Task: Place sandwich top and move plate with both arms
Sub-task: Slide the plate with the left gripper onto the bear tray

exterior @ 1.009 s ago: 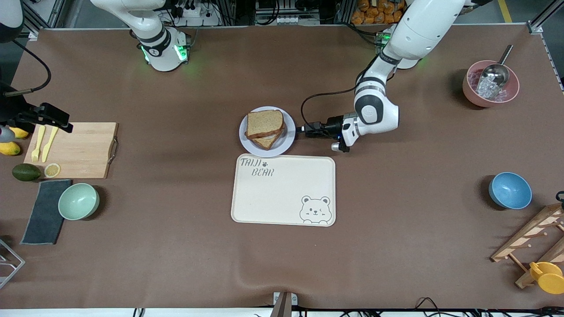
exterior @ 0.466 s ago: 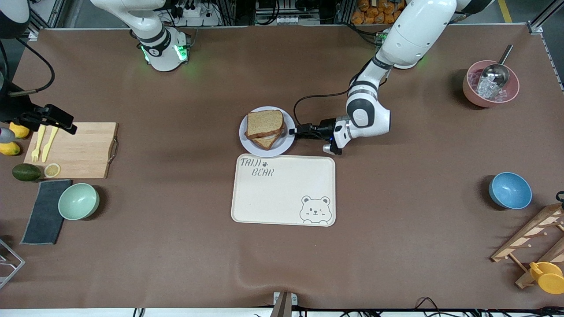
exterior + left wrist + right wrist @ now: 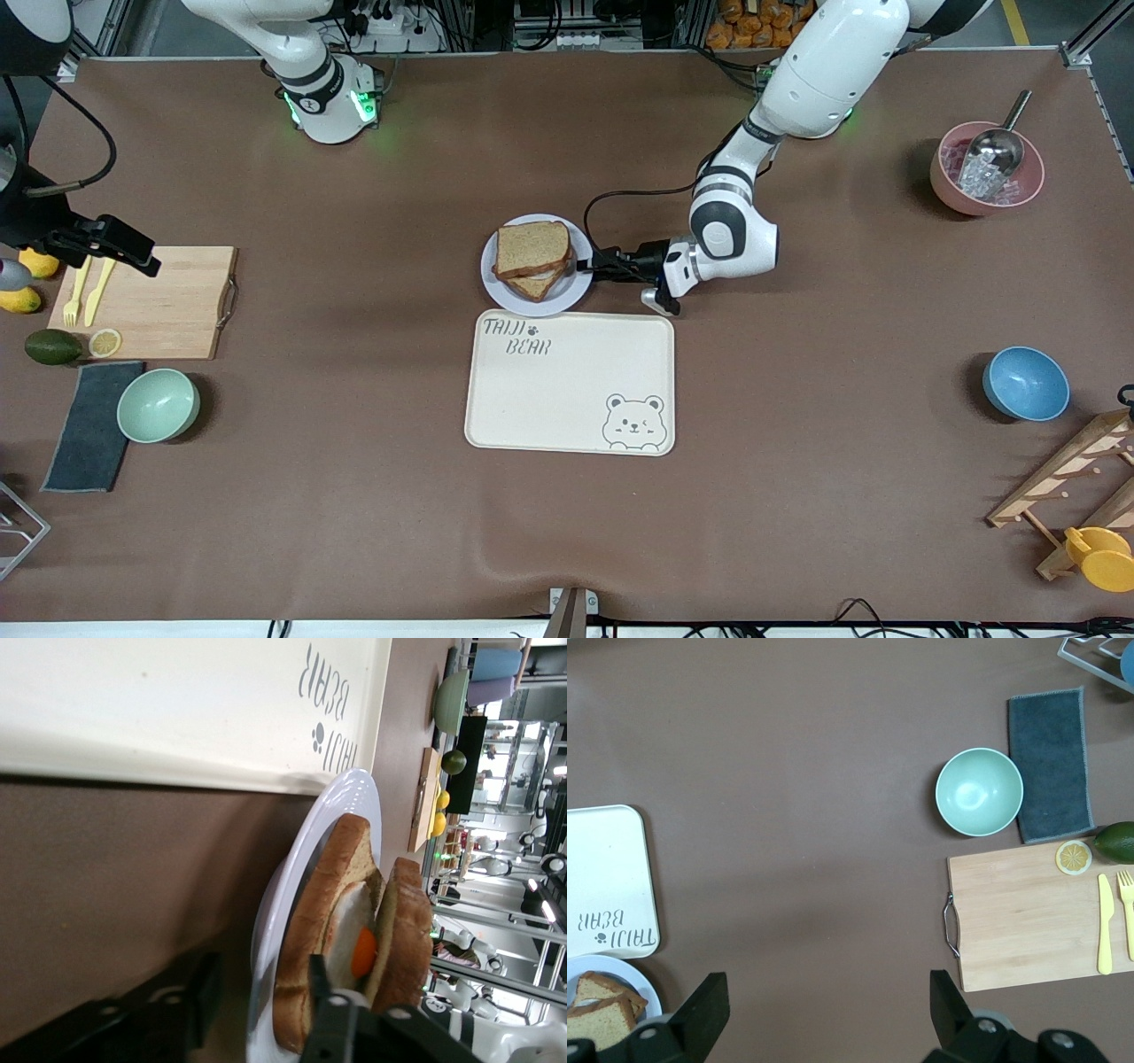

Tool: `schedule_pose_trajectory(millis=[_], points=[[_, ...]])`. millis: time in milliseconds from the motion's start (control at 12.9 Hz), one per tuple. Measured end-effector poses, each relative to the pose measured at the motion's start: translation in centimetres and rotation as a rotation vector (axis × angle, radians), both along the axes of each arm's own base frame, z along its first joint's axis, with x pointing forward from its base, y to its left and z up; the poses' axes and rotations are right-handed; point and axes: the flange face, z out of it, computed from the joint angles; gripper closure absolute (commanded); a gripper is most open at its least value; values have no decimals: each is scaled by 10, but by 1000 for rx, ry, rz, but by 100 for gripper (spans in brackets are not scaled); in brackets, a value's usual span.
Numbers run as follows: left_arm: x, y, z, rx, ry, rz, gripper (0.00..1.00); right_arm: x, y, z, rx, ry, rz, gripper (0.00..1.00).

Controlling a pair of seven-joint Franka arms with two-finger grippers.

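Observation:
The sandwich top (image 3: 532, 248) lies on the egg and the lower slice on the plate (image 3: 549, 307), which stands on the table just beside the bear tray (image 3: 567, 399). My left gripper (image 3: 587, 264) lies low at the plate's edge toward the left arm's end. In the left wrist view its fingers (image 3: 197, 992) straddle the plate rim (image 3: 354, 806), one under it and one over it by the sandwich top (image 3: 403, 939). A gap still shows beside the rim. My right gripper (image 3: 146, 257) hangs open over the cutting board (image 3: 151, 301), nothing between its fingers (image 3: 700, 1001).
The cutting board holds a yellow fork, a knife and a lemon slice. An avocado, a green bowl (image 3: 158, 405) and a grey cloth (image 3: 89, 425) lie beside it. A pink bowl with a scoop (image 3: 986, 173), a blue bowl (image 3: 1025, 383) and a wooden rack (image 3: 1072, 487) stand at the left arm's end.
My left gripper slid along the table to the plate and its fingers narrowed around the rim. The right gripper drifted slightly over the cutting board. Plate and sandwich stayed put.

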Motion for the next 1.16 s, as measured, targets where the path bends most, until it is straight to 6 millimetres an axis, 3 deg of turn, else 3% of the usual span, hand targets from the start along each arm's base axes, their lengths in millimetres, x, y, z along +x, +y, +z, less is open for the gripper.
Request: schedule_pose_trajectory(millis=[155,233,1164], points=[[1,-2,-3,-3,-16,-9,85,0,1,2,0,-3,1,0],[1,-4,-4,-5,-20,-13,100,0,2,1,0,-3,0,0],[10,-15,7,-60,-72,-36,100,0,2,1,0,-3,-4,0]])
